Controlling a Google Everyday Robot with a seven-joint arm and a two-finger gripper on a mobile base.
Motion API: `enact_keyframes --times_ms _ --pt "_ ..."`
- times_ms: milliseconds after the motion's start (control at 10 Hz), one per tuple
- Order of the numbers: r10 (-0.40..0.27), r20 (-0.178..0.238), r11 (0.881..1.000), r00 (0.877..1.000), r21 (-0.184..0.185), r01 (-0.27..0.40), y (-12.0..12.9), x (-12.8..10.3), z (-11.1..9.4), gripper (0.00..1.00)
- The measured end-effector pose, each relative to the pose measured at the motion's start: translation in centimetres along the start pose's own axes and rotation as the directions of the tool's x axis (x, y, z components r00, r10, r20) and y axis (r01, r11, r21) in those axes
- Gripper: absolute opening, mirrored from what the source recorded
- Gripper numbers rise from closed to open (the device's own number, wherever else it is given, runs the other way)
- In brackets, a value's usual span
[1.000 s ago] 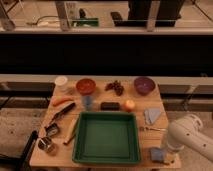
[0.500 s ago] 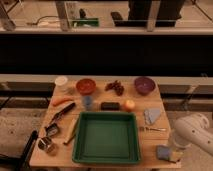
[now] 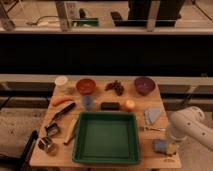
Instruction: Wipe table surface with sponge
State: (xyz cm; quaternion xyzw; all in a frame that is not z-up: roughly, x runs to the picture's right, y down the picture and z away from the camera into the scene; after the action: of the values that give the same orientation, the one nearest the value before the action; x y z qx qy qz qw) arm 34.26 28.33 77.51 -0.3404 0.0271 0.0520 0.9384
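At the near right corner of the worktop (image 3: 145,141), the sponge (image 3: 161,145) is seen as a small blue-grey pad held by the end effector. The end effector (image 3: 171,148) is found just beside it at the right edge, at the end of the white arm (image 3: 190,127); its fingers are closed on the sponge. To the left, the green tray (image 3: 106,137) is set near the front edge, with metal utensils (image 3: 50,137) laid beyond its left side. Behind the sponge, a folded pale cloth (image 3: 152,115) is placed. Farther back, a dark block (image 3: 110,106), an orange fruit (image 3: 129,105) and a carrot (image 3: 61,100) are seen. At the far edge, a red bowl (image 3: 85,86) and a purple bowl (image 3: 144,85) are stood.
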Motion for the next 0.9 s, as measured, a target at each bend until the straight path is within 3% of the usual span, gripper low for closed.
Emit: enact_keyframes --times_ms 500,900 --pt "-0.041 0.015 0.999 0.999 -0.014 0.041 0.5 -2.8 0.5 0.04" --pt "-0.053 0.015 0.998 0.999 -0.016 0.053 4.3 -2.9 -0.7 0.04"
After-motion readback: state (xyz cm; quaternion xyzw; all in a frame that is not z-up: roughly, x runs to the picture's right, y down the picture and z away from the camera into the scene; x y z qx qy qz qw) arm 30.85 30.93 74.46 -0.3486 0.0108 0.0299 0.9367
